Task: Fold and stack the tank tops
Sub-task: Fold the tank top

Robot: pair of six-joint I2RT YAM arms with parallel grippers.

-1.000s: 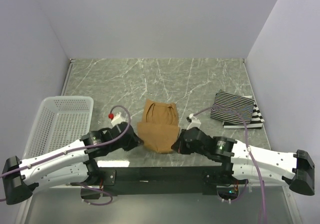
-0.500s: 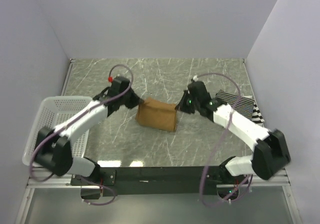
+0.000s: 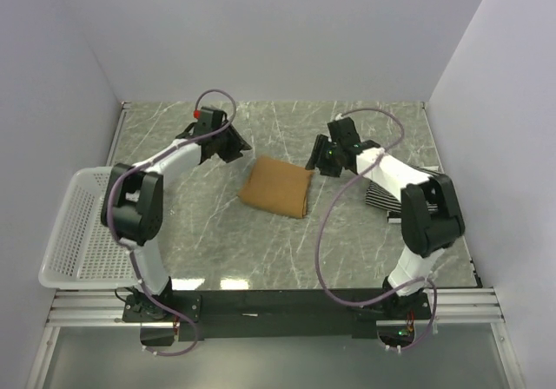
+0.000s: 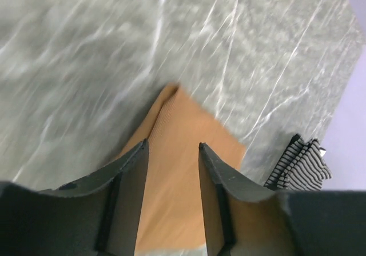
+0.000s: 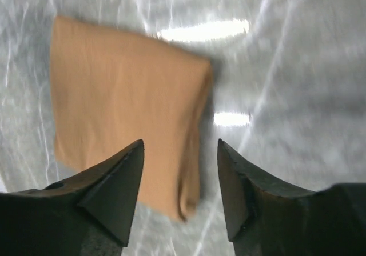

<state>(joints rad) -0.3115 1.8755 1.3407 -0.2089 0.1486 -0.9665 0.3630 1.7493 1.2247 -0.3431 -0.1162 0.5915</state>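
Fold done: tan top (image 3: 276, 187) lies mid-table; left gripper (image 4: 171, 148), right gripper (image 5: 180, 146) hover near far corners, jaws apart, empty. Next: carry it right onto striped tops (image 4: 306, 164), apparently folded, partly hidden.

Grey-green marble-patterned tabletop (image 3: 365, 241), plain white walls (image 3: 261, 33) on three sides — bright glare (image 3: 228, 281) near front edge
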